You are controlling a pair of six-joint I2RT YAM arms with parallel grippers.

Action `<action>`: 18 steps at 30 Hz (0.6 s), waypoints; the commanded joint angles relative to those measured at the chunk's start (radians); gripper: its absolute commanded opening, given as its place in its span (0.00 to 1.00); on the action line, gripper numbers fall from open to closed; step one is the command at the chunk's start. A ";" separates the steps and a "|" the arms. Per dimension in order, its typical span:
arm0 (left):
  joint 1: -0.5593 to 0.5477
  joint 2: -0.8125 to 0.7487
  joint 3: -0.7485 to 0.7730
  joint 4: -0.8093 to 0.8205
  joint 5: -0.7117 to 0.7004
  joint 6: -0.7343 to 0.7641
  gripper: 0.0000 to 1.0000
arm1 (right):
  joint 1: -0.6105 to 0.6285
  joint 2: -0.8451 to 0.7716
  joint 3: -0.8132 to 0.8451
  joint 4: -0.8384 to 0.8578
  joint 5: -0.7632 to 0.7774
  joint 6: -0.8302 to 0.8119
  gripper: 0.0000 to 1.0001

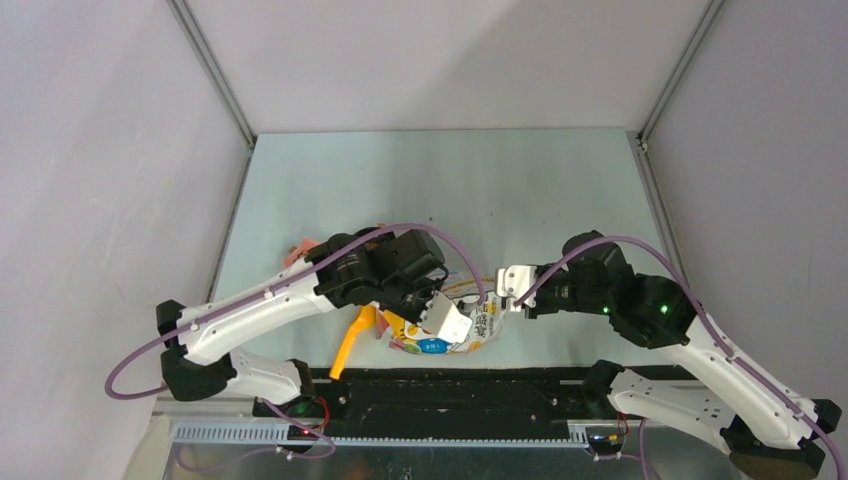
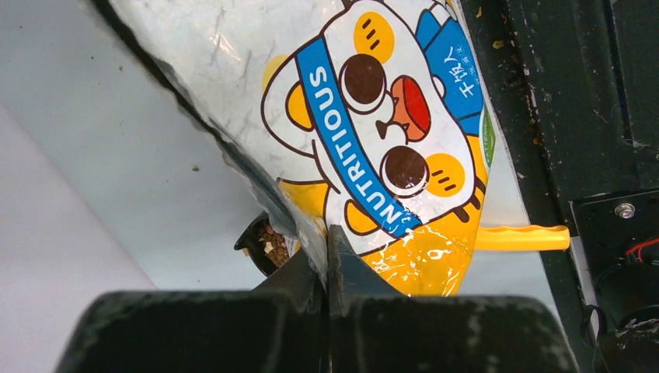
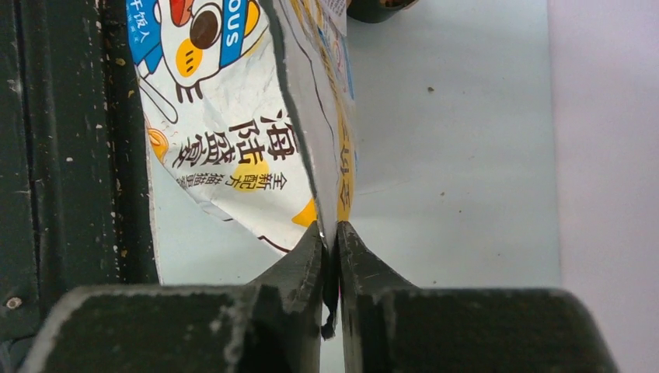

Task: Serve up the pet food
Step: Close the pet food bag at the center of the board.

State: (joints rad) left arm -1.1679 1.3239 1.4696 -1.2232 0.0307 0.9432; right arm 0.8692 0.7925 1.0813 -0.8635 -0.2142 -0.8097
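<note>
The pet food (image 2: 271,242) shows as brown kibble in a small black bowl (image 2: 252,241), seen past the bag's edge in the left wrist view. A white and yellow bag (image 1: 478,324) printed with a cartoon cat hangs between both grippers near the table's front edge. My left gripper (image 2: 326,233) is shut on one edge of the bag (image 2: 388,155). My right gripper (image 3: 330,229) is shut on the other edge of the bag (image 3: 233,148). In the top view the left gripper (image 1: 447,318) and right gripper (image 1: 508,284) stand close together.
A yellow scoop (image 1: 350,340) lies on the table left of the bag, its handle (image 2: 521,237) pointing toward the black rail (image 1: 470,385) at the front edge. Something pink (image 1: 295,250) peeks out behind the left arm. The bowl's rim (image 3: 377,9) shows beyond the bag.
</note>
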 commanded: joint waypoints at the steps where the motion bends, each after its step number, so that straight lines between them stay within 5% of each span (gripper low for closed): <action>1: -0.004 -0.091 0.031 -0.013 -0.011 0.035 0.00 | -0.001 0.005 0.059 0.001 -0.007 -0.035 0.22; 4: -0.004 -0.097 0.028 -0.003 0.002 0.036 0.00 | 0.001 0.037 0.059 0.018 -0.049 -0.053 0.33; 10: -0.004 -0.121 0.018 0.022 0.029 0.038 0.00 | 0.010 0.083 0.058 0.049 -0.080 -0.083 0.32; 13: -0.004 -0.130 0.015 0.029 0.040 0.040 0.00 | 0.016 0.091 0.060 0.047 -0.100 -0.083 0.02; 18: -0.004 -0.132 0.012 0.036 0.048 0.036 0.00 | 0.043 0.079 0.059 0.045 -0.102 -0.070 0.00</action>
State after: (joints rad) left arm -1.1656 1.2823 1.4509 -1.2339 0.0528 0.9440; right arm 0.8928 0.8825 1.1042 -0.8574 -0.3161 -0.8700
